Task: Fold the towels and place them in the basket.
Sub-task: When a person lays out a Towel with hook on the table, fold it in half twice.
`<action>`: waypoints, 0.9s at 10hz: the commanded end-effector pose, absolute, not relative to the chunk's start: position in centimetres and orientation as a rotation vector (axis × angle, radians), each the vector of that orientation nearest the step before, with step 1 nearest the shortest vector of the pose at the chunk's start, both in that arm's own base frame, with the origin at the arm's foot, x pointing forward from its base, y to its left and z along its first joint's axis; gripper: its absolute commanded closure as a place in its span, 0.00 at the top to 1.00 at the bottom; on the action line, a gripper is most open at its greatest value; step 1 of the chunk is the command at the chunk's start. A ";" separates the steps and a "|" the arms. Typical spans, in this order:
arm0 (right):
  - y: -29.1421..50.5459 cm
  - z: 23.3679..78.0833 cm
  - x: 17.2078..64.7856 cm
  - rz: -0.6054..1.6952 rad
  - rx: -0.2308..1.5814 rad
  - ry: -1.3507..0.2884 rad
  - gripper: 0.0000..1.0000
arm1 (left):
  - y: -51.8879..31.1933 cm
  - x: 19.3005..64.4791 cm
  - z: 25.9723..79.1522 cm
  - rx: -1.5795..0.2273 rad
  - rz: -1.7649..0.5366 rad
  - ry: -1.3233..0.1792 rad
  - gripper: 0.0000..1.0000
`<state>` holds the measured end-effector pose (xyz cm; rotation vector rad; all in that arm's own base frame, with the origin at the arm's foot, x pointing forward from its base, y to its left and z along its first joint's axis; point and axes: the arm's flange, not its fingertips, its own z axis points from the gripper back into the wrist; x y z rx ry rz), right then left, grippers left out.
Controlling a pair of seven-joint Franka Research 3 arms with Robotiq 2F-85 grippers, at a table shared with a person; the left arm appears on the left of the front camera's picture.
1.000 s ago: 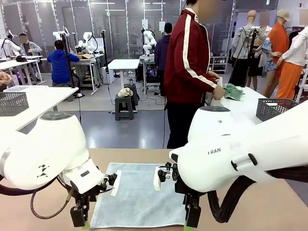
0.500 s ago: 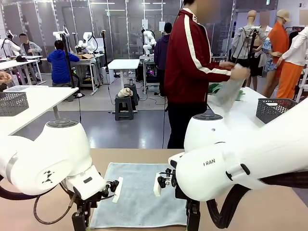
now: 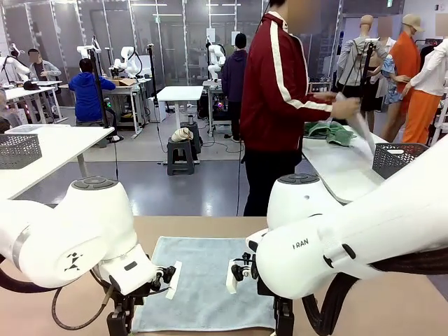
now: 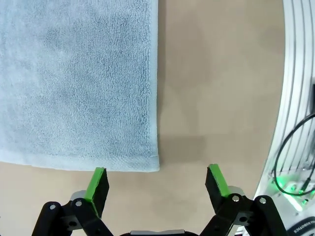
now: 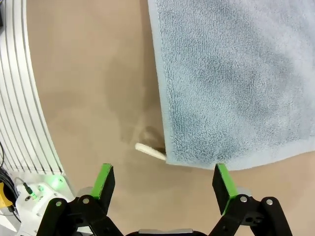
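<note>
Both arms sit lower over the towel's near edge than a second ago.
Tan surface [image 4: 221, 73] carries a pale blue-grey towel [image 3: 203, 280] spread flat; the left tool [image 4: 156, 173] frames one near corner and the right tool [image 5: 162, 169] the other, both with fingers wide apart, gripping nothing.

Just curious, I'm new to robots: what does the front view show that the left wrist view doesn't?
Front view: a person in a red jacket holding a pale towel, with green towels and a lattice basket nearby. Left wrist view: the open left claw at the blue-grey towel's corner, and a ribbed metal rail. Both: that towel flat on the tan table.
</note>
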<state>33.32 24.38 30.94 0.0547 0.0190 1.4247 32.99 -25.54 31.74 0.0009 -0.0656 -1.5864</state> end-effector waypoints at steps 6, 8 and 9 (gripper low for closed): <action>24.1 30.1 34.1 1.490 0.037 -0.041 1.00 | -25.4 32.6 31.7 0.028 -1.592 -0.119 1.00; 24.1 29.7 34.0 1.480 0.037 -0.033 1.00 | -25.3 32.4 31.5 0.030 -1.594 -0.119 1.00; 24.1 29.4 34.0 1.478 0.042 -0.032 1.00 | -25.2 32.3 31.3 0.032 -1.599 -0.119 1.00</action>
